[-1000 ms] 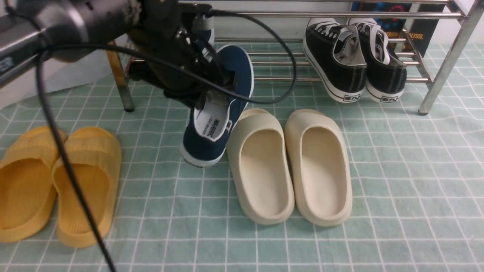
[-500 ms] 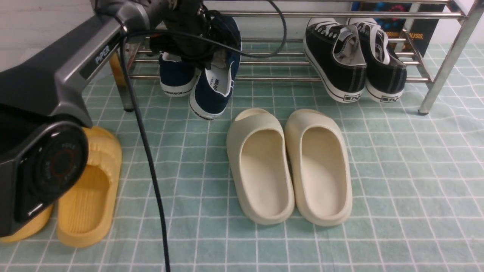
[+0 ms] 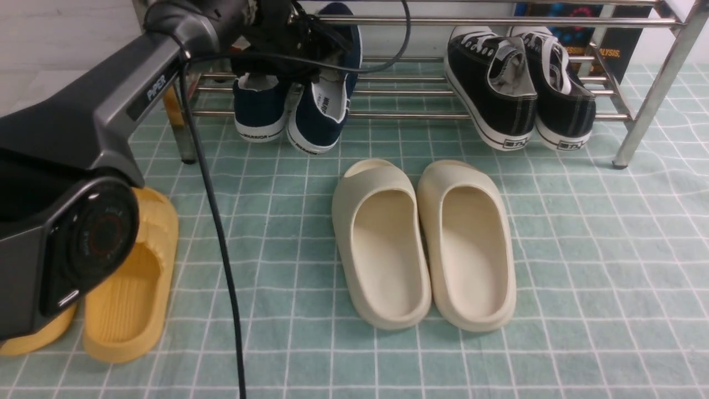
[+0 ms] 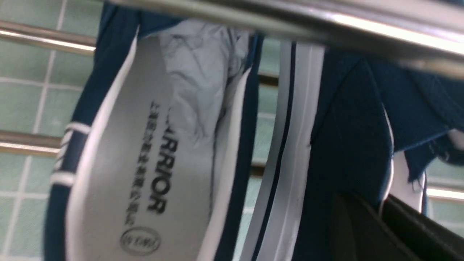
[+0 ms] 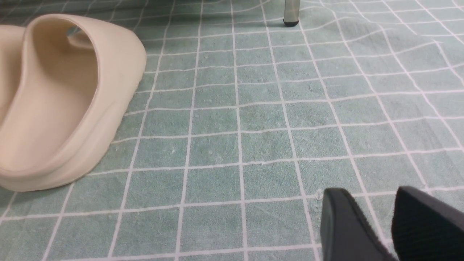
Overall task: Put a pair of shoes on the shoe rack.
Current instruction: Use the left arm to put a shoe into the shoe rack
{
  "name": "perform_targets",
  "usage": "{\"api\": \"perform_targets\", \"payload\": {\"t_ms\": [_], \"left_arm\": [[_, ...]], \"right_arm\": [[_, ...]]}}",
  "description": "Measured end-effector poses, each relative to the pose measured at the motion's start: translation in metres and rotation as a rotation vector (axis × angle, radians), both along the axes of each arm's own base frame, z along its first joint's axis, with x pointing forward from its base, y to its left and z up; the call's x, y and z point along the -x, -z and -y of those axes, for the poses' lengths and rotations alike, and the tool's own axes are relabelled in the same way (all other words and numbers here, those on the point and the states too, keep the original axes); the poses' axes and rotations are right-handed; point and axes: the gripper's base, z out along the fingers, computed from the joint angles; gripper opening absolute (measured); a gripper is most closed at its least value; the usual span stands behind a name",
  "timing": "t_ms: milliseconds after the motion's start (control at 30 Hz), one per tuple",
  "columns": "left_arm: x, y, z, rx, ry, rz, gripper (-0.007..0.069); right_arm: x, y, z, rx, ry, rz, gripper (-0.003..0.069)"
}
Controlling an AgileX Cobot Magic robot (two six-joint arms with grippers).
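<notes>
Task looks nearly done, by my reckoning. The first navy shoe point(image 3: 260, 108) sits on the lower rails of the shoe rack point(image 3: 498, 22), up at 11 o'clock from where I stand, heel twd me. The second navy shoe point(image 3: 318, 124) is just beside it at its 3 o'clock, touching or nearly so, toe tipped up under the top rail and heel low at the front rail. The left pincer point(image 4: 384, 221) is clenched on this second shoe's upper edge, so it isn't let go yet. What's left, I'd say: settle it flat, release, pull the arm back out w/o snagging the top rail.

The right pincer point(image 5: 373, 203) hangs low over the checked cloth point(image 3: 581, 249), pads apart, grasping nothing.

Count:
- navy shoes: 2, both at the rack.
- black lace-up sneakers point(image 3: 490, 94): 2, on the rack at 1 o'clock.
- cream slides point(image 3: 382, 249): 2, side by side on the cloth, dead centre.
- yellow slides point(image 3: 124, 299): 2, at 8 o'clock, one mostly hidden behind the left arm point(image 3: 111, 111).
- racks: 1.
</notes>
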Motion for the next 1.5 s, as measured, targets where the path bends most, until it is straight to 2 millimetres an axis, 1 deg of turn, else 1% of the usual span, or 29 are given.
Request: {"api": "perform_targets", "payload": {"t_ms": [233, 267, 433, 533, 567, 600, 700, 800, 833, 867, 933, 967, 1000, 1033, 1067, 1133, 1500], "left_arm": [[-0.007, 0.009, 0.001, 0.024, -0.03, 0.024, 0.001], [-0.009, 0.013, 0.001, 0.013, -0.033, 0.022, 0.001], [-0.012, 0.017, -0.001, -0.027, -0.033, 0.034, 0.001], [-0.012, 0.019, -0.002, -0.053, -0.021, 0.039, 0.0036], [-0.012, 0.019, -0.002, -0.064, -0.012, 0.045, 0.0064], [-0.012, 0.019, -0.002, -0.064, -0.012, 0.045, 0.0069], [-0.014, 0.017, -0.001, -0.074, 0.008, 0.071, 0.0208], [-0.013, 0.017, -0.001, -0.078, 0.01, 0.062, 0.0307], [-0.012, 0.018, -0.001, -0.078, 0.011, 0.052, 0.0318], [-0.012, 0.018, -0.001, -0.079, 0.014, 0.047, 0.0308], [-0.011, 0.018, 0.0, -0.077, 0.022, 0.041, 0.0248], [-0.011, 0.018, 0.0, -0.076, 0.022, 0.04, 0.0238], [-0.011, 0.019, 0.0, -0.075, 0.025, 0.036, 0.0135], [-0.011, 0.018, 0.0, -0.076, 0.027, 0.037, 0.0064], [-0.011, 0.018, 0.0, -0.074, 0.028, 0.036, 0.0015], [-0.011, 0.018, -0.001, -0.061, 0.024, 0.03, 0.0003], [-0.011, 0.018, 0.001, 0.03, 0.017, 0.005, 0.0006]], "right_arm": [[0.0, 0.0, 0.0, 0.0, 0.0, 0.0, 0.0239], [0.0, 0.0, 0.0, 0.0, 0.0, 0.0, 0.0239], [0.0, 0.0, 0.0, 0.0, 0.0, 0.0, 0.0239], [0.0, 0.0, 0.0, 0.0, 0.0, 0.0, 0.0239], [0.0, 0.0, 0.0, 0.0, 0.0, 0.0, 0.0239], [0.0, 0.0, 0.0, 0.0, 0.0, 0.0, 0.0239], [0.0, 0.0, 0.0, 0.0, 0.0, 0.0, 0.0239], [0.0, 0.0, 0.0, 0.0, 0.0, 0.0, 0.0239], [0.0, 0.0, 0.0, 0.0, 0.0, 0.0, 0.0239], [0.0, 0.0, 0.0, 0.0, 0.0, 0.0, 0.0239], [0.0, 0.0, 0.0, 0.0, 0.0, 0.0, 0.0239], [0.0, 0.0, 0.0, 0.0, 0.0, 0.0, 0.0239], [0.0, 0.0, 0.0, 0.0, 0.0, 0.0, 0.0239], [0.0, 0.0, 0.0, 0.0, 0.0, 0.0, 0.0239], [0.0, 0.0, 0.0, 0.0, 0.0, 0.0, 0.0239], [0.0, 0.0, 0.0, 0.0, 0.0, 0.0, 0.0239], [0.0, 0.0, 0.0, 0.0, 0.0, 0.0, 0.0239]]}}
